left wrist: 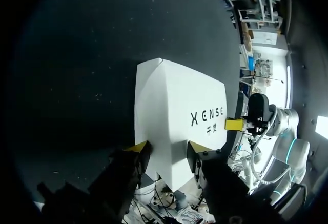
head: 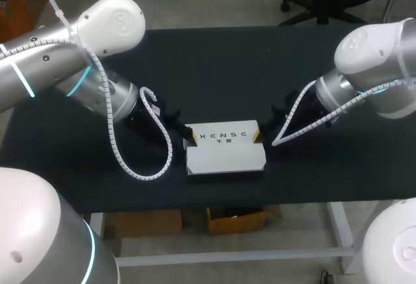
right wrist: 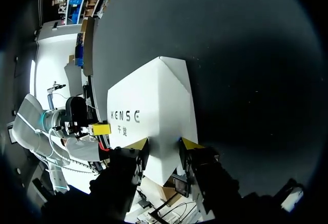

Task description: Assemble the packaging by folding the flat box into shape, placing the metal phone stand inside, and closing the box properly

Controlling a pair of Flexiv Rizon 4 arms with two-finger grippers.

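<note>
A white box (head: 224, 153) with dark print on its top lies folded into shape, its front flap still sticking out, near the table's front edge. My left gripper (head: 189, 139) is at the box's left end and my right gripper (head: 259, 133) at its right end. In the left wrist view the left gripper (left wrist: 166, 149) has the box's (left wrist: 174, 111) narrow end between its yellow fingertips, both touching. The right gripper (right wrist: 163, 147) holds the box's (right wrist: 154, 111) opposite end the same way. No metal phone stand shows in any view.
The black table (head: 214, 69) stretches bare behind and to both sides of the box. A white coiled cable (head: 146, 160) hangs from my left arm down onto the table, left of the box. The table's front edge runs just below the box.
</note>
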